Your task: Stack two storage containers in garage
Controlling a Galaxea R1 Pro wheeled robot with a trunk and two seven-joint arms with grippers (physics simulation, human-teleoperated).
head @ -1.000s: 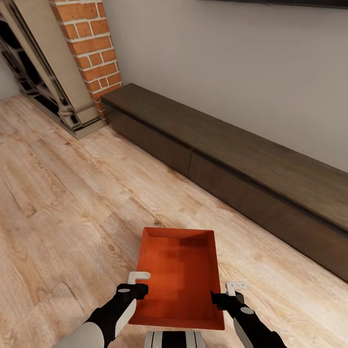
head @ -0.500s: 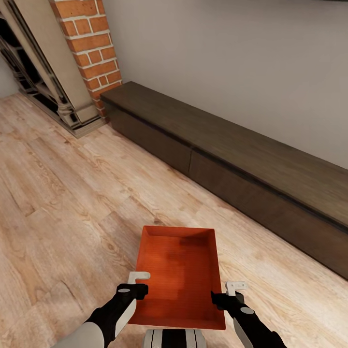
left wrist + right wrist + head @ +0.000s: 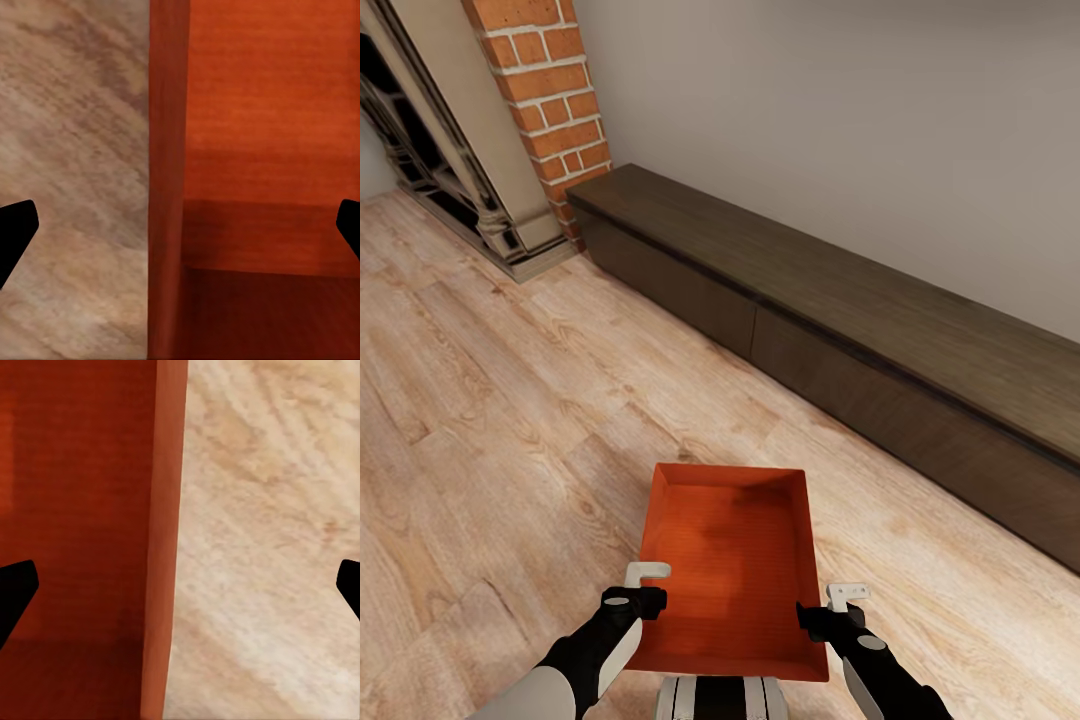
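Over the light wood-plank living room floor (image 3: 490, 420), near the long dark wooden cabinet (image 3: 840, 340), the left hand (image 3: 643, 592) and right hand (image 3: 828, 610) are each straddling, fingers wide apart, a side wall of the open orange-red rectangular plastic bin (image 3: 730, 570), which risks slipping out or clipping the cabinet.

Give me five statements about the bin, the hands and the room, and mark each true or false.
1. The orange-red bin is empty. True.
2. The left hand and right hand sit at opposite side walls of the bin. True.
3. The floor below is grey concrete. False: it is light wood-plank floor.
4. A long dark low cabinet runs along the wall. True.
5. A second bin is stacked inside the first. False: one bin shows, with nothing in it.
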